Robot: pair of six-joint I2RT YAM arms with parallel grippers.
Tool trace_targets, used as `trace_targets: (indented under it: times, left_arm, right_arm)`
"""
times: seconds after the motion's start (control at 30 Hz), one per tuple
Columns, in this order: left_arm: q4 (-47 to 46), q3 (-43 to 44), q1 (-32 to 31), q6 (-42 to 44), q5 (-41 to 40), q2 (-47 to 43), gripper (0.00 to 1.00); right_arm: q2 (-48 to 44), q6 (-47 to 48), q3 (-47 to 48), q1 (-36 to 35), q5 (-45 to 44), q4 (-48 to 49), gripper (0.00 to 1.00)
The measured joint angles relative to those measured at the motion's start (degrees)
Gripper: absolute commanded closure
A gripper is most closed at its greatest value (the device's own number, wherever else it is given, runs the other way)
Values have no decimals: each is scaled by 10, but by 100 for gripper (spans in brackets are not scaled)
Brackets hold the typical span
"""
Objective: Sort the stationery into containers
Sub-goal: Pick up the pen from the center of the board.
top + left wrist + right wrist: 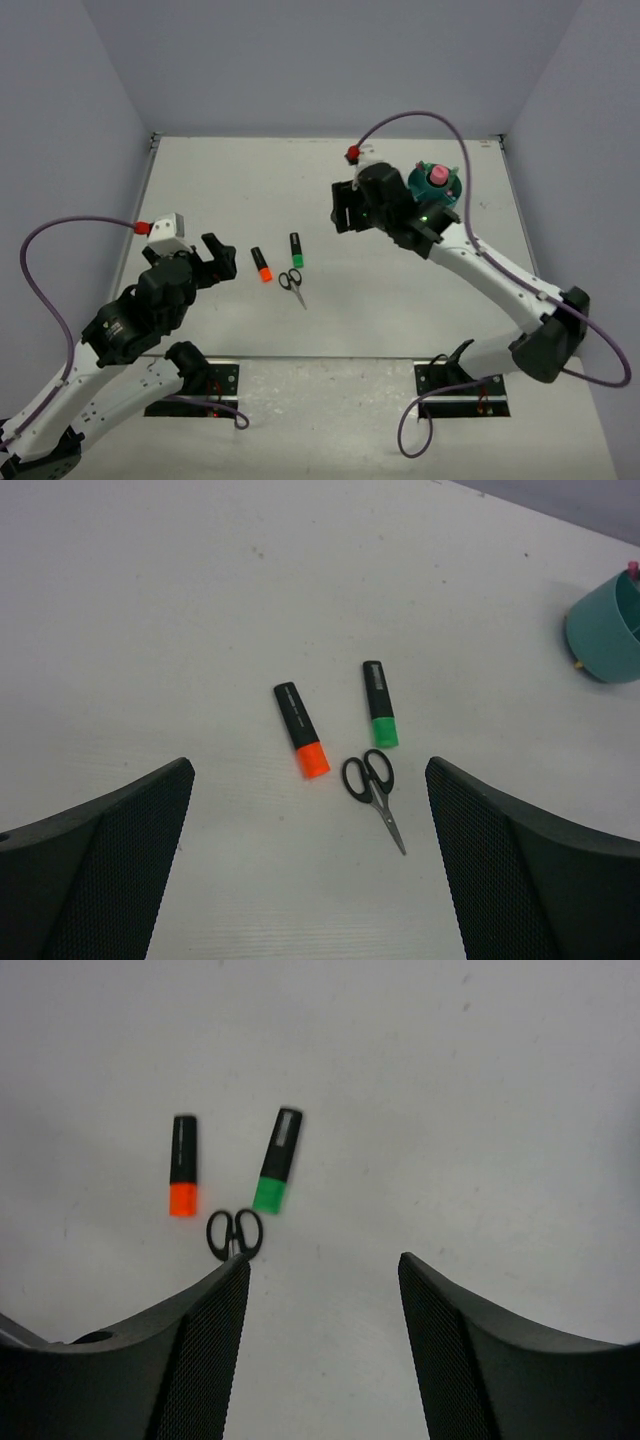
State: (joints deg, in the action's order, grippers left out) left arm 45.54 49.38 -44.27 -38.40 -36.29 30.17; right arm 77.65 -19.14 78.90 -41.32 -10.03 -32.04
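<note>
An orange highlighter (pixel 261 264), a green highlighter (pixel 296 250) and black-handled scissors (pixel 292 285) lie together mid-table. They also show in the left wrist view, the orange highlighter (pixel 301 730), the green highlighter (pixel 379 704) and the scissors (pixel 373 785), and in the right wrist view, orange (pixel 182 1179), green (pixel 277 1160) and scissors (pixel 234 1233). The teal organizer (pixel 436 187) stands at the back right with a pink-capped bottle (pixel 438 176) in it. My left gripper (pixel 222 260) is open and empty, left of the items. My right gripper (pixel 345 210) is open and empty, above the table beside the organizer.
The organizer's side also shows in the left wrist view (pixel 605 635). The table's back edge (pixel 320 138) meets the grey wall. My arm bases (pixel 200 385) sit at the near edge.
</note>
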Motion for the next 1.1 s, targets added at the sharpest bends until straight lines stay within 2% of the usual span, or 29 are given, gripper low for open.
trace_targets:
  times: [0.17, 0.4, 0.53, 0.7, 0.83, 1.0, 1.1]
  left_arm:
    - [8, 0, 0, 1, -36, 0, 0]
    - [6, -14, 0, 6, -36, -5, 0]
    - [11, -11, 0, -7, -42, 40, 0]
    - [18, -2, 0, -89, -48, 161, 0]
    - [1, 3, 19, -154, -53, 292, 0]
    - [-32, 55, 71, -178, -40, 482, 3]
    - [-67, 76, 105, -178, -18, 555, 9]
  right_arm:
    - [149, -67, -8, -84, -20, -5, 30]
    - [258, -131, 24, -91, -25, -16, 30]
    - [292, -159, 46, -94, -30, -11, 28]
    - [243, -193, -12, -99, -54, 6, 18]
    - [150, -210, -59, -109, -87, -6, 1]
    - [26, -219, -125, -122, -127, 10, 1]
    - [-14, -223, -172, -122, -142, 12, 1]
